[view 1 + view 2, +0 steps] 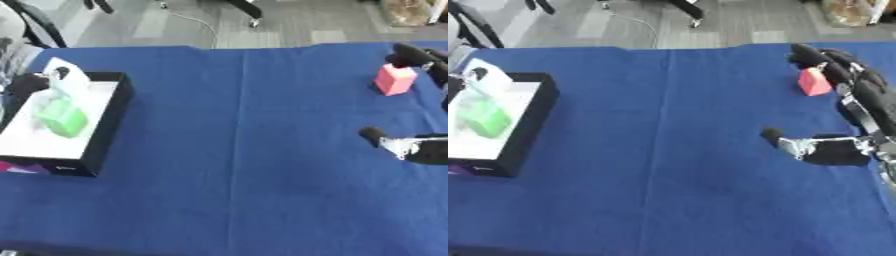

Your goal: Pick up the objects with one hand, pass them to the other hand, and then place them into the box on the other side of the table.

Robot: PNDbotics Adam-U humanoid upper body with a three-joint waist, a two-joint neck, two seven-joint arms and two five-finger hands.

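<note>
Worktop (245,165) in blue carries one black box (112,125) holding one green block (63,118); one pink block (814,82) stands far right, near the open right hand (859,95); left hand (31,84) over the box, fingers unclear

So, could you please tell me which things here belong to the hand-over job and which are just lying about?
For the job:
- pink block
- right hand, open near the block
- left hand, over the box
- box
- green thing in the box

Lying about:
- cable on the floor
- blue tablecloth
</note>
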